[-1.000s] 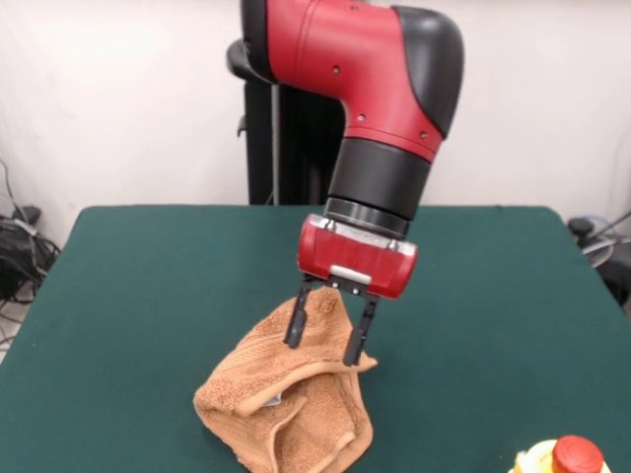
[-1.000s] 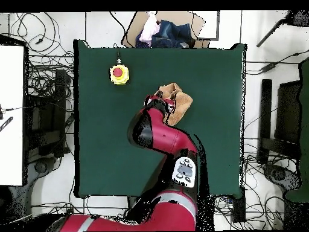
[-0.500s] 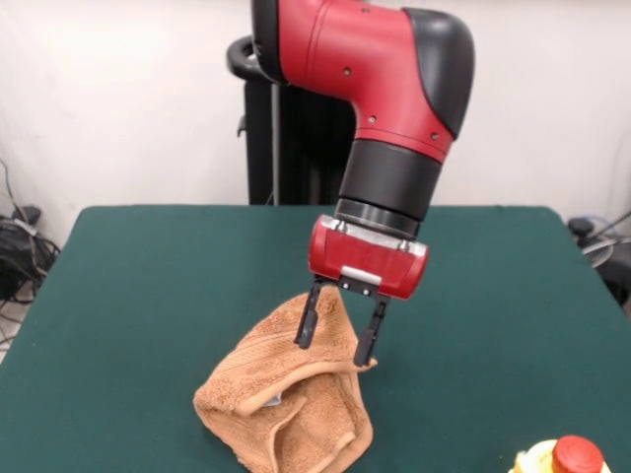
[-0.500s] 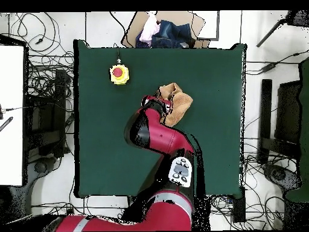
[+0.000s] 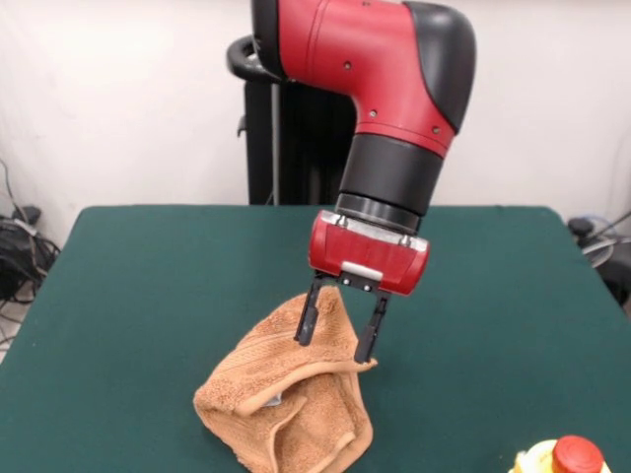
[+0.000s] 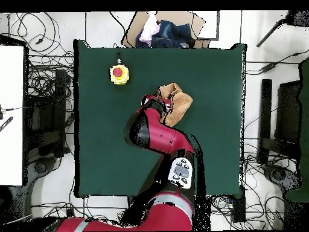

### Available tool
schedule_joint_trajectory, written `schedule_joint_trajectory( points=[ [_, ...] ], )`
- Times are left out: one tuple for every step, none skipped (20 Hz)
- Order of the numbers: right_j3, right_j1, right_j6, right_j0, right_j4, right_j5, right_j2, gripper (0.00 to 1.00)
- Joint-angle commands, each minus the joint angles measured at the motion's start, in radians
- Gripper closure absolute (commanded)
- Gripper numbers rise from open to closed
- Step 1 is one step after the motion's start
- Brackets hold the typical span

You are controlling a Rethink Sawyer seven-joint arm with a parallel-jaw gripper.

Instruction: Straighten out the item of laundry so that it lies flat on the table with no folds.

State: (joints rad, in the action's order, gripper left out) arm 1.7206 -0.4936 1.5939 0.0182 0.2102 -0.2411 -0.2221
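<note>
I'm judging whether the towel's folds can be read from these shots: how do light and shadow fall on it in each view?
Front view: soft even light, no glare; towel folds show as shallow shading, open fingers crisp. Overhead view: arm hides part of the towel.

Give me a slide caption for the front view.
Open gripper poised over the crumpled towel on the green table.

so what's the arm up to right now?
The Sawyer arm is working on the orange-tan towel, which sits bunched and folded on the green table, nowhere near flat. The tool hangs at the raised peak of the towel with its fingers apart, one on each side of the fold. A yellow and red button sits off to the side, untouched.
</note>
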Motion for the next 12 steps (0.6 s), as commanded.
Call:
schedule_joint_trajectory(
  points=[
    [0.078,-0.004,0.264,0.007,0.050,0.030,0.062,0.00],
    [0.075,0.000,0.263,0.010,0.049,0.030,0.065,0.00],
    [0.069,0.010,0.264,0.010,0.050,0.019,0.065,0.00],
    [0.063,0.020,0.265,0.009,0.050,0.009,0.065,0.00],
    [0.057,0.034,0.268,0.005,0.055,-0.007,0.063,0.00],
    [0.053,0.047,0.273,0.001,0.061,-0.022,0.062,0.00],
    [0.050,0.057,0.277,-0.007,0.069,-0.036,0.057,0.00],
    [0.046,0.065,0.279,-0.013,0.075,-0.045,0.053,0.00],
    [0.043,0.071,0.280,-0.016,0.079,-0.050,0.051,0.00],
    [0.040,0.075,0.280,-0.018,0.083,-0.053,0.050,0.00],
    [0.038,0.079,0.280,-0.020,0.086,-0.057,0.049,0.00],
    [0.036,0.082,0.280,-0.022,0.090,-0.061,0.049,0.00]
  ],
)
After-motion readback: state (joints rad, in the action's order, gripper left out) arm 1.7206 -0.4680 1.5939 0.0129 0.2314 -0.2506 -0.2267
